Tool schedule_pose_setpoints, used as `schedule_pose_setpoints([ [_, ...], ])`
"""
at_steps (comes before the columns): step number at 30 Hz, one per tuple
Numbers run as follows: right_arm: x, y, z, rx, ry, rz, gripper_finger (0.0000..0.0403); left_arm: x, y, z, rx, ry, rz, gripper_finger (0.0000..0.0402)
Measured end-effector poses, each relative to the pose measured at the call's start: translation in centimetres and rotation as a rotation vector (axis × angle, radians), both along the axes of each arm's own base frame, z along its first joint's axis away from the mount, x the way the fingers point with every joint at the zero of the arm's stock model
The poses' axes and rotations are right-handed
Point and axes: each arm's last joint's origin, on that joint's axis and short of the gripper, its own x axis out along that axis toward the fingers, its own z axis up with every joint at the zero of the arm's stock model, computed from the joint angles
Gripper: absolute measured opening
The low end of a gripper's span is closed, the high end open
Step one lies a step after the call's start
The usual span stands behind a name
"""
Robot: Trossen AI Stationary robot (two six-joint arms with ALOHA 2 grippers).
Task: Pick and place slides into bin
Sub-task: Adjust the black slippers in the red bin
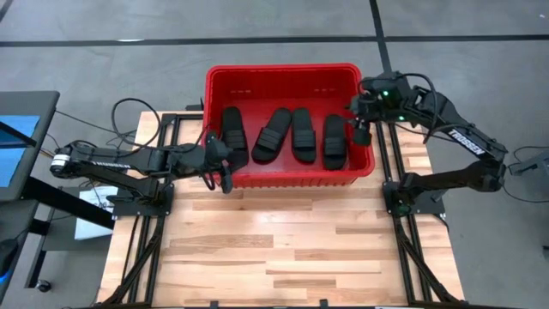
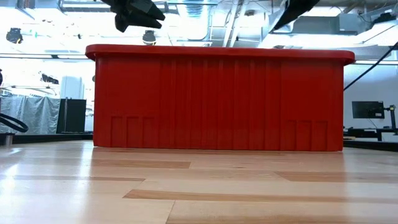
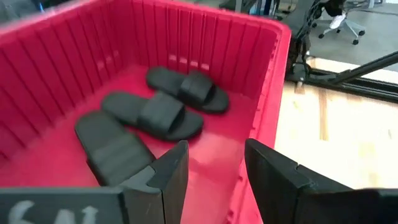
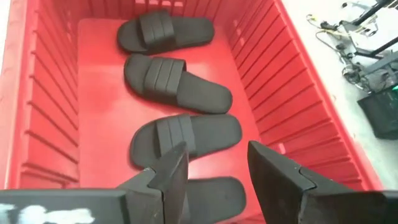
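Left arm reaches in low across the desk [image 1: 283, 249]; left hand [image 1: 221, 167] hangs over the near-left corner of the bin [image 1: 283, 75], fingers apart, holding nothing. Open wood planks lie in front of the bin, between the two black frames.

Bin: red plastic, ribbed tapered walls, rolled rim, sitting at the desk's far edge. All four slides [image 1: 292, 135] lie flat on its floor in a row, black, ribbed straps, oval soles; the middle two nearly touch.

Right arm folds back from its post; right hand [image 1: 362, 120] sits above the bin's right wall, fingers spread, empty, just beside the rightmost slide.
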Motion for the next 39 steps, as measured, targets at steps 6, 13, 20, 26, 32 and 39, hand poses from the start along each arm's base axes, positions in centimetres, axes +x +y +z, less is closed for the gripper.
schedule_pose_setpoints([
  [6,-0.4,0.2,-0.3,0.026,0.033,-0.004,0.0157,-0.4,0.9,1.7,0.037,0.038,0.024,0.0148],
  [13,-0.5,0.4,-0.5,0.064,0.051,-0.022,0.0156,-1.3,2.4,2.7,0.032,0.148,0.089,0.0148],
  [20,-0.6,0.4,-0.6,0.088,0.049,-0.022,0.0156,-1.6,2.9,2.8,0.040,0.177,0.119,0.0148],
  [26,-0.9,1.0,-0.3,0.143,-0.002,0.045,0.0156,-1.7,3.0,3.3,0.114,0.152,0.185,0.0148],
  [32,-2.0,1.7,0.4,0.139,-0.049,0.060,0.0156,-1.9,2.8,4.0,0.152,0.099,0.208,0.0148],
  [39,-2.9,2.3,0.9,0.132,-0.083,0.052,0.0156,-2.5,2.6,4.5,0.154,0.074,0.201,0.0148],
])
